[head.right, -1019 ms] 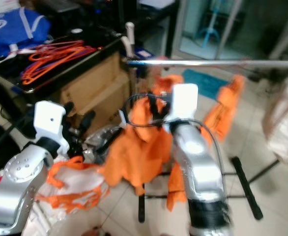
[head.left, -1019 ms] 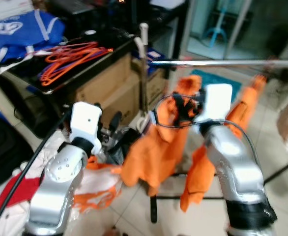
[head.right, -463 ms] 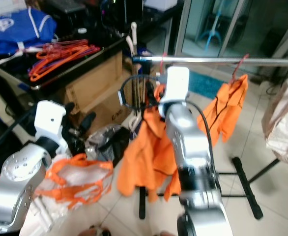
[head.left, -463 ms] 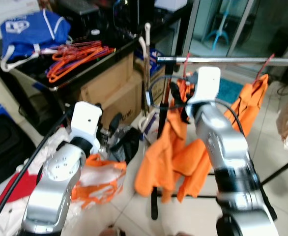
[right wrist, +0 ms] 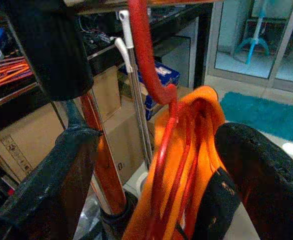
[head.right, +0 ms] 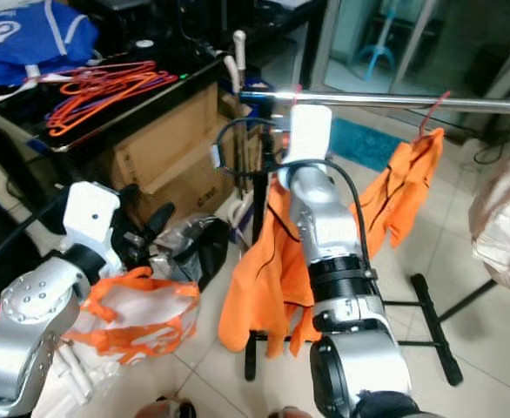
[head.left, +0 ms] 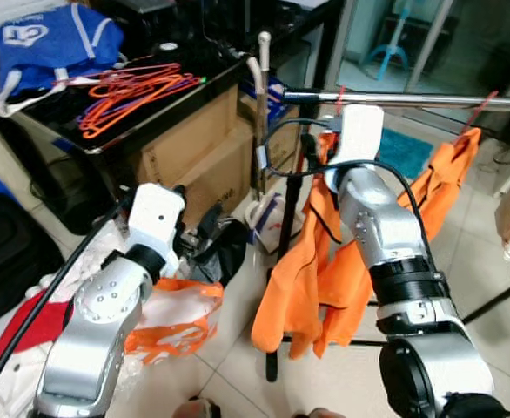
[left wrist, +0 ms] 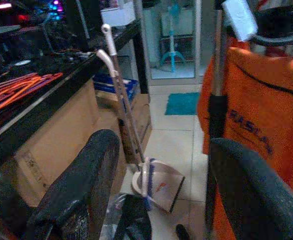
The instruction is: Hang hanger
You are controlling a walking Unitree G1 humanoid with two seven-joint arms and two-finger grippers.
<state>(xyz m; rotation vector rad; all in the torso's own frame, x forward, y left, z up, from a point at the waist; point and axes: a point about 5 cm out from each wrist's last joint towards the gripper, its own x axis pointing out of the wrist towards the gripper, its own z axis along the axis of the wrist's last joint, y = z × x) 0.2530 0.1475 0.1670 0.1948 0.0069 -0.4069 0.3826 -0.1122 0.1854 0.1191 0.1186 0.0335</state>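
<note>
The right gripper (right wrist: 156,165), fingers spread around the red plastic hanger (right wrist: 149,70) carrying an orange vest (head.left: 312,261), sits just below the horizontal chrome rail (head.left: 412,100), the hook rising toward twelve o'clock.

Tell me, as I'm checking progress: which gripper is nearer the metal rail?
Right. The right gripper is up at the metal rail; the left gripper is farther away from it.

rail (head.left: 429,100) cut off rightward
</note>
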